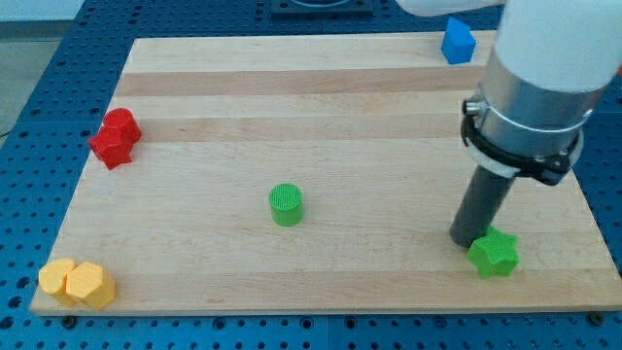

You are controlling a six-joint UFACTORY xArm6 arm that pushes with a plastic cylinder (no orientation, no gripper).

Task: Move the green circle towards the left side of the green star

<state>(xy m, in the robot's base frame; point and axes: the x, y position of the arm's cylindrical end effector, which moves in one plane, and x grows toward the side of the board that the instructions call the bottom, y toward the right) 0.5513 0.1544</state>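
The green circle (pixel 286 204) is a short green cylinder standing near the middle of the wooden board (pixel 321 117). The green star (pixel 495 253) lies near the board's lower right corner. My tip (pixel 466 239) is down on the board right beside the star's upper left side, touching or nearly touching it. The tip is far to the right of the green circle.
A red block pair (pixel 116 138) sits at the board's left edge. Two yellow blocks (pixel 77 283) sit at the lower left corner. A blue block (pixel 457 42) sits at the top edge, right of centre. The arm's wide grey body (pixel 539 87) hangs over the right side.
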